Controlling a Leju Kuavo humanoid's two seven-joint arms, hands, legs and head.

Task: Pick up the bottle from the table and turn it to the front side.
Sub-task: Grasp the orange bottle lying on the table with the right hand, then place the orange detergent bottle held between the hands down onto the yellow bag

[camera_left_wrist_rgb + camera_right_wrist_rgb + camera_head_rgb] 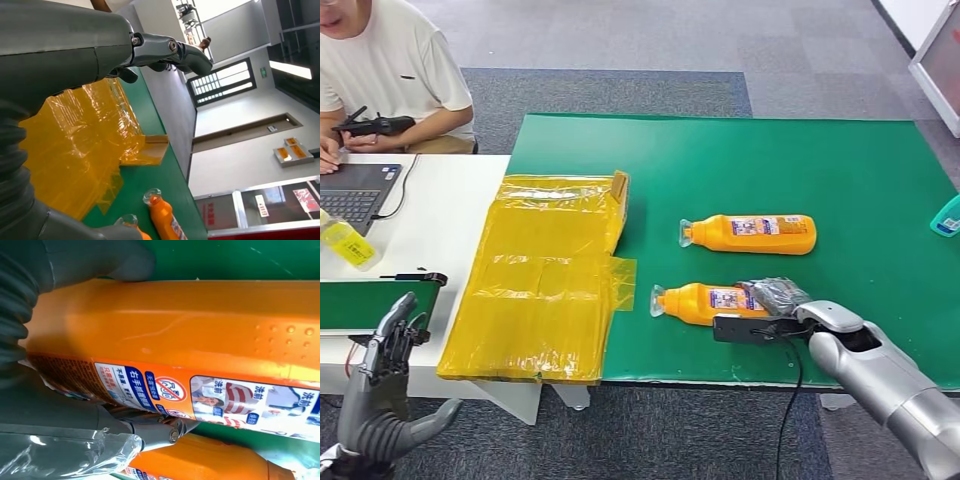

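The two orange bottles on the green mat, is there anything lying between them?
No. In the head view a bare strip of green mat separates the far bottle from the near bottle, which the right hand grips.

the right arm (893,385) reaches in from the lower right, its silver forearm slanting up and leftward over the table's near edge, and the right hand (773,300) lies wrapped around the body of the nearer orange bottle (697,301); in the right wrist view the thick grey thumb (128,262) presses one side of the bottle while a darker finger (158,432) lies against the opposite side. the left arm hangs low at the lower left, off the table, and the left hand (384,385) holds nothing, its dark fingers (392,325) pointing upward and apart and its thumb (433,420) stuck out to the side.
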